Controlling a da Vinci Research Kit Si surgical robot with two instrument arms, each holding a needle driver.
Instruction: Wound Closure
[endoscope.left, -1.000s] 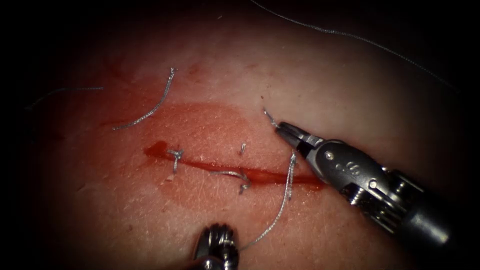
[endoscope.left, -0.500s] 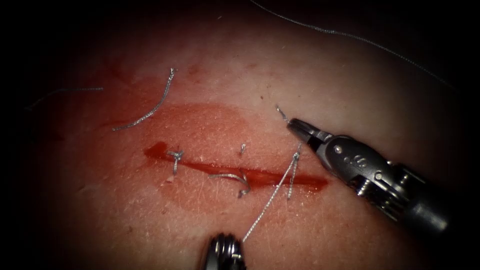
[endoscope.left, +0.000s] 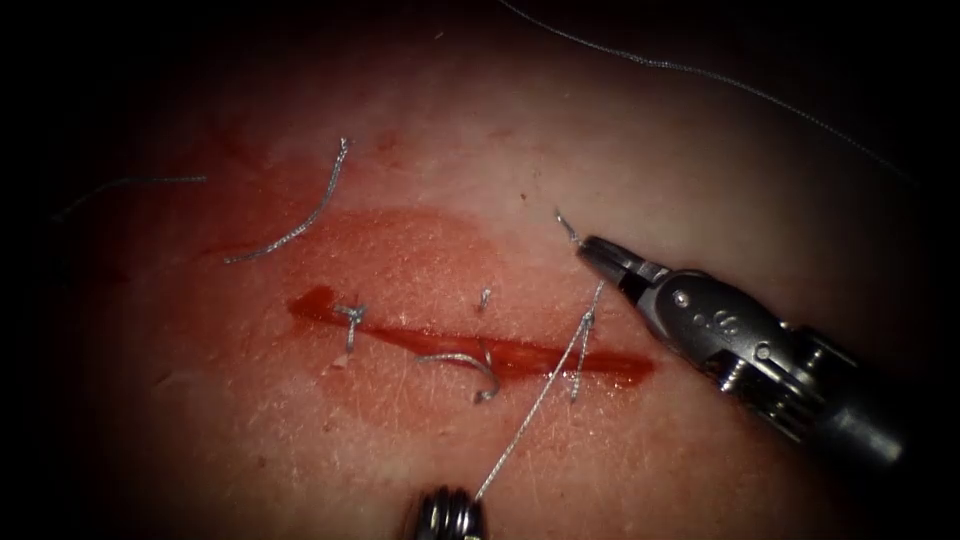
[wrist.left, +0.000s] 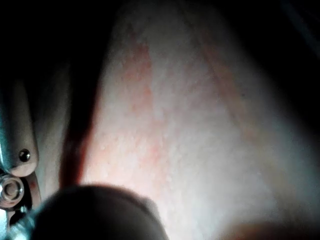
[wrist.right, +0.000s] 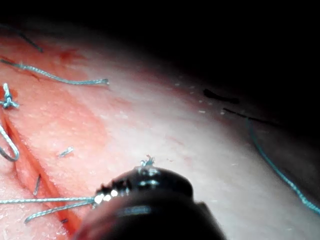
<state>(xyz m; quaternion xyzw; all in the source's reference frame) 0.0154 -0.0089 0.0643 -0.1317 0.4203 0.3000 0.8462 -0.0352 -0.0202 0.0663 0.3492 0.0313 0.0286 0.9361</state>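
Observation:
The cut runs across the tissue, wet with red fluid. My right tool reaches in above the cut's right end, jaws shut on a short thread end whose tip sticks out past them. My left tool sits at the lower edge, shut on the thread. That strand runs taut up to a knot at the cut's right part. In the right wrist view the right tool has a thread tuft at its tip and two strands beside it.
One tied stitch crosses the cut further left. A loose cut thread piece lies on the upper left of the tissue. A long thread trails across the top right. The left wrist view looks onto pale tissue.
The left tool has drawn down toward the lower edge, and its slack, curved strand is now straight and taut. The right tool has shifted slightly right and up with the short end.

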